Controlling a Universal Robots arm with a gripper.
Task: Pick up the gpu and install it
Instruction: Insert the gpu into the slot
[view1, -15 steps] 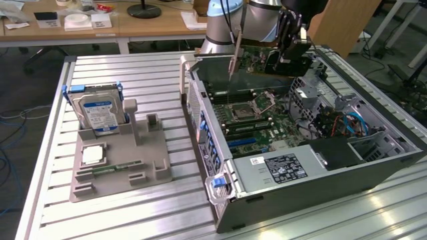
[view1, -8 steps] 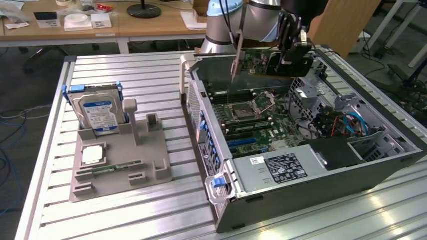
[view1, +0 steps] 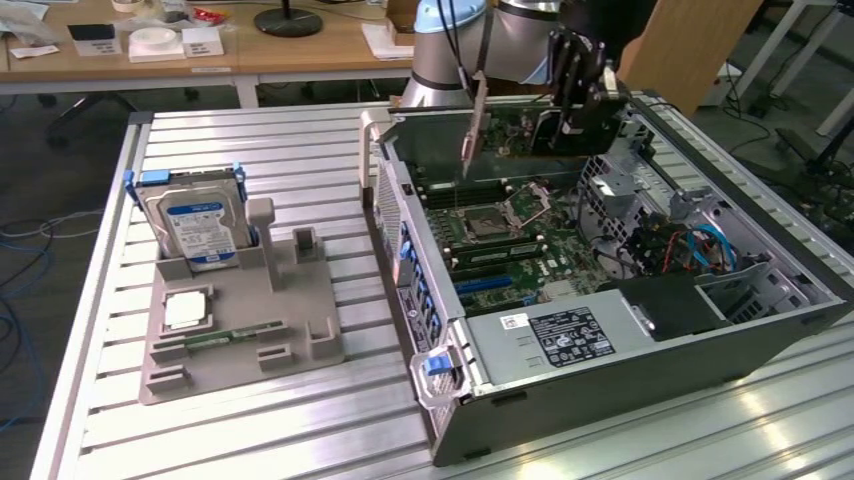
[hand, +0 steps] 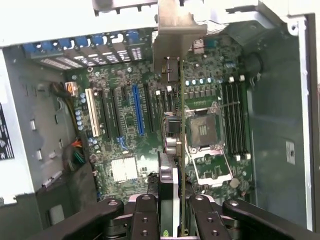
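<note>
Black gripper (hand: 175, 212) fingers are shown closed narrowly on the gpu (hand: 171, 165). It is held on edge between them, with its grey bracket (hand: 172, 35) at the far end. In the exterior view the gpu (view1: 534, 135) is seen at upper centre of the frame. It is raised clear above the open case (view1: 641, 400) and touches nothing but the gripper.

The step in hand is judged to be the carrying of the card over the board (hand: 125, 90) to an expansion slot. It is done well if the card is held upright and its lower edge is set parallel to the slot. The bracket is best turned to the rear wall of the case, and the socket (hand: 204, 131) beside it is to be avoided. The card is seen between the blue slot (hand: 137, 107) and the socket; which slot lies under it cannot be told.

Two containers are shown in the exterior view:
- **Case**, at right of the frame: the board, a labelled power supply (view1: 561, 335) and blue cables (view1: 694, 245) are contained in it.
- **Grey tray** (view1: 254, 380), at left on the slatted table (view1: 267, 140), well apart from the case: a drive (view1: 198, 225) is stood upright in it, while a square chip (view1: 187, 308) is laid flat and a memory stick (view1: 234, 337) is set on its long edge.
</note>
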